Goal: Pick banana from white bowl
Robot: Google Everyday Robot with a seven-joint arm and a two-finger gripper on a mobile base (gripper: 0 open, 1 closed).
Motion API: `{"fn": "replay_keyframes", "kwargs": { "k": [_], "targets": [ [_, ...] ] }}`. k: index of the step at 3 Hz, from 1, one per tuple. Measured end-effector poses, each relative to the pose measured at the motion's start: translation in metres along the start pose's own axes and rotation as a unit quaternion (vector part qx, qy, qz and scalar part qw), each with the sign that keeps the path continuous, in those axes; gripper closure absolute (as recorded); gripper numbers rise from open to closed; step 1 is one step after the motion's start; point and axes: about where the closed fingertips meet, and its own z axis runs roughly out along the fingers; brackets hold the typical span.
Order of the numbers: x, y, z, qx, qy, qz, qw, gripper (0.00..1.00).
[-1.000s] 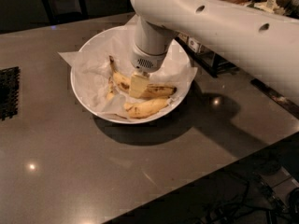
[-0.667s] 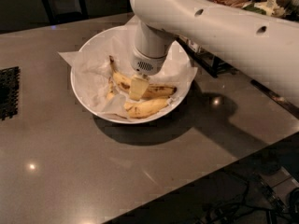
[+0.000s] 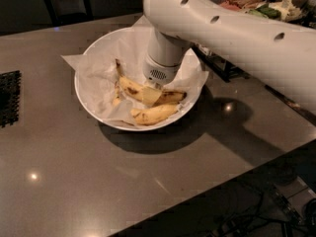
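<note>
You have the white bowl [image 3: 170, 122] on the table [image 3: 74, 181], left of centre. Inside it, on the paper [image 3: 96, 75], the banana [image 3: 129, 87] lies toward the back, with the shorter banana [image 3: 153, 114] just in front. The gripper [image 3: 150, 94] is down inside the bowl, right at the banana's middle. The arm reaches in from the right, and a grid mat [image 3: 9, 98] sits at the table's left edge.

White bowl [image 3: 77, 90], paper-lined, on grey table [image 3: 98, 181]. Banana [image 3: 129, 87]: stem toward 11 o'clock, speckled body running to bowl centre. Shorter banana [image 3: 154, 114]: 6 o'clock in bowl. Gripper [image 3: 151, 94]: down at bowl centre, over banana's middle. Black mesh mat [image 3: 9, 98]: 9 o'clock of bowl.
</note>
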Motion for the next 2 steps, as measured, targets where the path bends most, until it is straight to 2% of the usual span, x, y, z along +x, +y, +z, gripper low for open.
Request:
{"fn": "replay_keyframes", "kwargs": {
  "k": [1, 2],
  "targets": [
    [0.003, 0.008, -0.012, 0.008, -0.008, -0.006, 0.9999, 0.85],
    [0.002, 0.022, -0.032, 0.019, -0.032, -0.024, 0.9990, 1.00]
  ]
}}
